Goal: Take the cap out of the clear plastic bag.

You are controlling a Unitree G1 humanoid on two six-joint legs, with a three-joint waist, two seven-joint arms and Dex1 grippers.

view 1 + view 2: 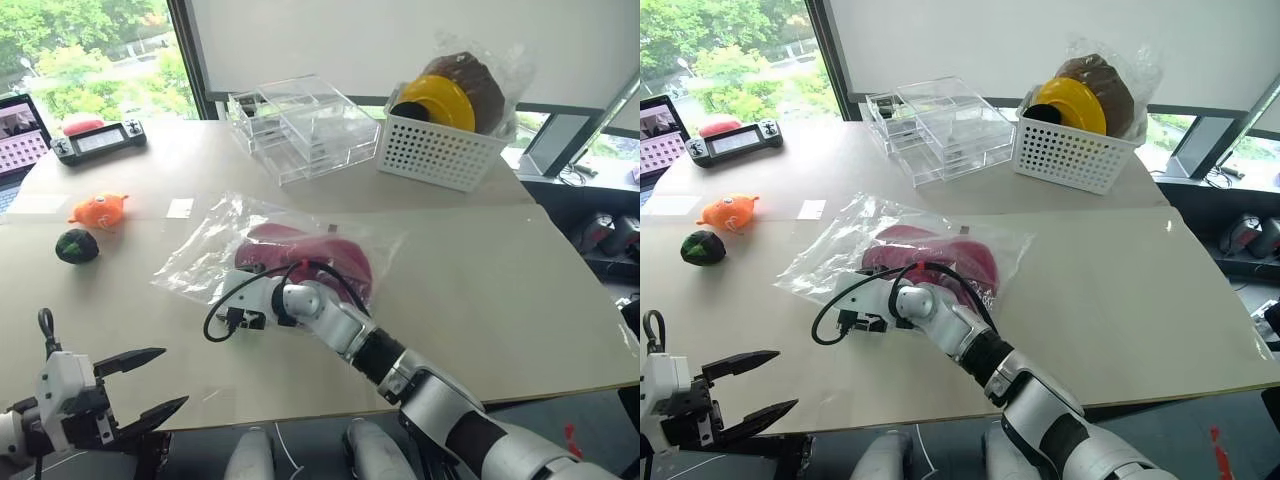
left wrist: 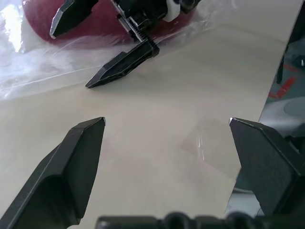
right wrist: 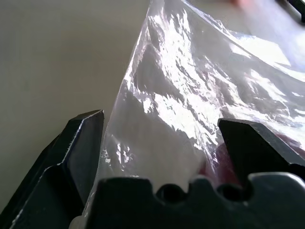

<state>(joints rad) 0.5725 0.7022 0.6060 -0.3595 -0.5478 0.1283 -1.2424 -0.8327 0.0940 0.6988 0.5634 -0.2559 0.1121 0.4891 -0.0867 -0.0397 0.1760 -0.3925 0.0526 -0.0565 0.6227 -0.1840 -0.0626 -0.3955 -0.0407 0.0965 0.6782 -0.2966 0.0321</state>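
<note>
Both right jaws straddle bag (image 3: 181, 109).

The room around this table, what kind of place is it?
Probably an office or lab set up for testing: a large window looks onto trees, a handheld game console lies on the beige table, and a screen stands at its edge.

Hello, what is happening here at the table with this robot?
The robot is working to get a red cap out of a clear plastic bag lying on the table. The cap is inside the bag. The right gripper is at the bag's near edge, its fingers open with the plastic between them, not yet closed. The left gripper hangs open near the table's front edge, apart from the bag, holding nothing.
</note>
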